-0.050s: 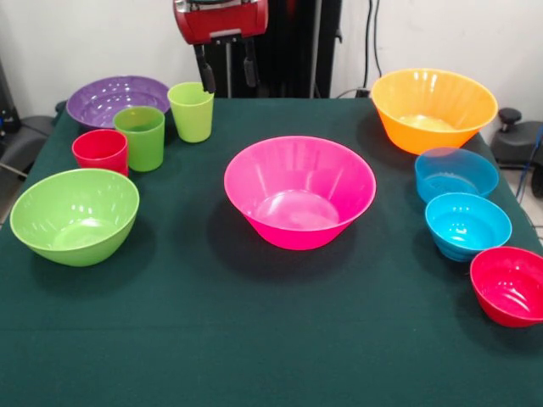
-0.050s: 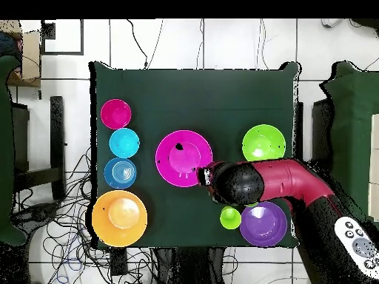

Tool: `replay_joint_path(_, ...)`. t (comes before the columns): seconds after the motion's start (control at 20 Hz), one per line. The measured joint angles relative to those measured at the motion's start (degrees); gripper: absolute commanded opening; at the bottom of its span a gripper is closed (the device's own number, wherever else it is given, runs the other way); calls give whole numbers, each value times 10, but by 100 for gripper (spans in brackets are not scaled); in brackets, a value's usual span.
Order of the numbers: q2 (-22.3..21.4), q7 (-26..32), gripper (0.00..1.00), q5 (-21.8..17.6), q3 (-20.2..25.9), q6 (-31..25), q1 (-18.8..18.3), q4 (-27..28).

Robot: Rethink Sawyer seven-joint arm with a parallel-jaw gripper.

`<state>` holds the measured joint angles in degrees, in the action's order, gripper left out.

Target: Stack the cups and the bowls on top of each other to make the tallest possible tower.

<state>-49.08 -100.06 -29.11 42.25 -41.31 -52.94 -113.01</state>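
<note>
My gripper (image 1: 229, 75) hangs open and empty over the table, just right of and in front of the lime-green cup (image 1: 191, 110). Beside that cup stand a green cup (image 1: 141, 137) and a short red cup (image 1: 100, 151). The purple bowl (image 1: 117, 99) lies behind them and a lime-green bowl (image 1: 75, 214) sits in front. A big pink bowl (image 1: 299, 191) holds the centre. On the right stand the orange bowl (image 1: 433, 108), a translucent blue bowl (image 1: 456, 174), a turquoise bowl (image 1: 467, 225) and a small red bowl (image 1: 512, 285). All stand apart, nothing stacked.
In the overhead view the red arm (image 2: 274, 181) reaches across between the lime-green bowl (image 2: 263, 143) and the purple bowl (image 2: 263, 224), hiding the green and red cups. The dark green table (image 1: 254, 339) is ringed by cables on the floor.
</note>
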Motion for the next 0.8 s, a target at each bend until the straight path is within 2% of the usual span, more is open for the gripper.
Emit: replay_joint_path(0.8, 25, 0, 100, -3, -23, 41, 8, 0)
